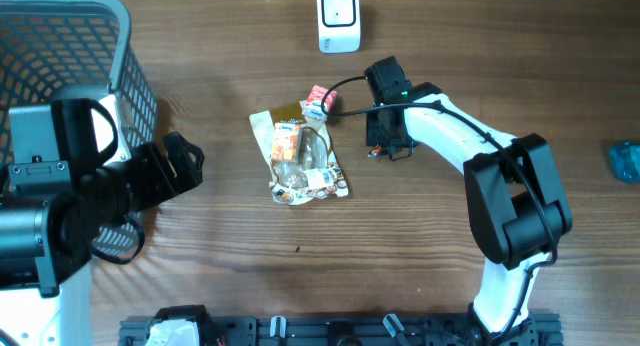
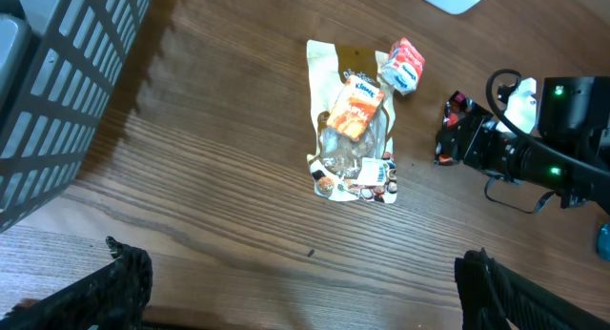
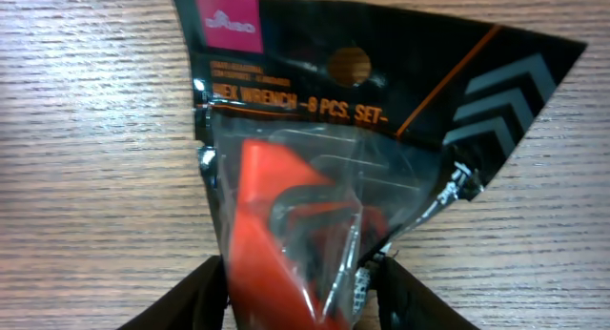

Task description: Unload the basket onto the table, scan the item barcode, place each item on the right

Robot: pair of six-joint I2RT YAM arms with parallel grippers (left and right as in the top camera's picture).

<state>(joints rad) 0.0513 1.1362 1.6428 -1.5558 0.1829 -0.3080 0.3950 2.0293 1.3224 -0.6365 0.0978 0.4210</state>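
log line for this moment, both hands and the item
left hand open, empty | right hand closing on hex wrench pack | scanner apart from pack | scan not yet done

Soft, even light from above; the basket (image 1: 125, 71) casts a faint shadow on the table (image 1: 230, 271), and the close-up packet (image 3: 381, 111) glints, slightly blurred.

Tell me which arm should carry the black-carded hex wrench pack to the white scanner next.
Right. The black-carded hex wrench pack with its orange holder sits between the fingers of the right gripper, near the white box-shaped scanner. The left gripper hangs open by the grey plastic basket, far off.
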